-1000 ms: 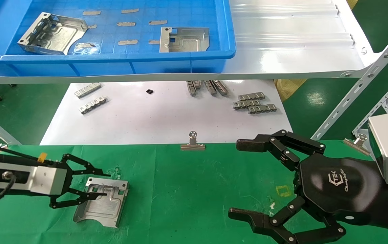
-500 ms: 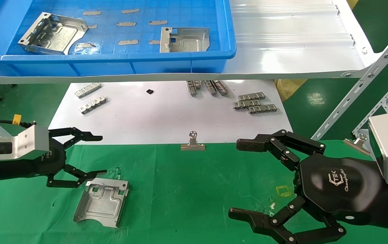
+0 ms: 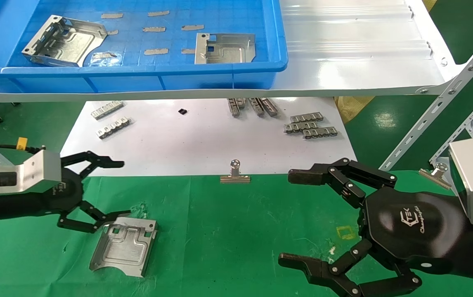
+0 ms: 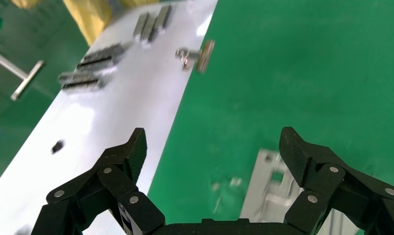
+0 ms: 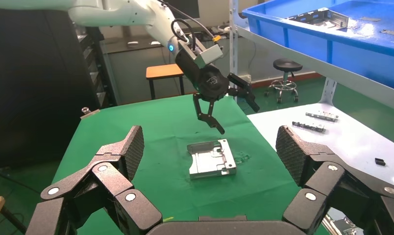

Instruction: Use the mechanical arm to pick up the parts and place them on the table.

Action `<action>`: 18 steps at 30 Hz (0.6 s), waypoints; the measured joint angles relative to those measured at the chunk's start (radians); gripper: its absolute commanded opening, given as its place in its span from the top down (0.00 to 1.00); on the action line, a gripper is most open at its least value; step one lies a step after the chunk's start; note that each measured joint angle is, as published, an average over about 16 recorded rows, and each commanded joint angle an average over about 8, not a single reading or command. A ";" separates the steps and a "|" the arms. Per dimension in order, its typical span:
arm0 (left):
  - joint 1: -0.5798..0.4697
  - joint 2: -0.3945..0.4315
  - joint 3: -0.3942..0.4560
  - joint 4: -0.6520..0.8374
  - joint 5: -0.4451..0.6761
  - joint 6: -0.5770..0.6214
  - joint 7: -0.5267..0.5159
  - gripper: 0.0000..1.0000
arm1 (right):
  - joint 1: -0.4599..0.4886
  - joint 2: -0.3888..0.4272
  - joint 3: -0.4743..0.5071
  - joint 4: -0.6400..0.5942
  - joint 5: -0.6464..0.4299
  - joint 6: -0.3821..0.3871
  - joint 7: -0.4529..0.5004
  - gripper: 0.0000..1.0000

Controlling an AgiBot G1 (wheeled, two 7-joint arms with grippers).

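Observation:
One silvery part [image 3: 124, 246] lies flat on the green table [image 3: 236, 231] at the near left; it also shows in the left wrist view [image 4: 278, 191] and the right wrist view [image 5: 212, 159]. My left gripper [image 3: 119, 189] hovers open and empty just above the part's far left corner, not touching it; its own camera [image 4: 214, 147] shows nothing between the fingers. Two more parts [image 3: 63, 40] [image 3: 225, 48] rest in the blue tray [image 3: 137, 70]. My right gripper [image 3: 292, 218] is parked open and empty over the near right of the cloth.
The blue tray stands on a glossy white shelf [image 3: 344, 62] overhanging a white sheet [image 3: 199, 144] that carries small grey slotted strips [image 3: 310, 126] [image 3: 110, 117]. A binder clip [image 3: 235, 172] grips the cloth's far edge. Slanted shelf struts [image 3: 447, 95] rise at the right.
My left gripper has let go of the part, lifted off it and drawn back to the left while turning. The part stays on the cloth. The right arm has not moved.

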 measured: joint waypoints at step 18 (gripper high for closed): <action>0.185 -0.060 -0.234 -0.332 -0.035 -0.027 -0.256 0.00 | 0.000 0.000 0.000 0.000 0.000 0.000 0.000 0.00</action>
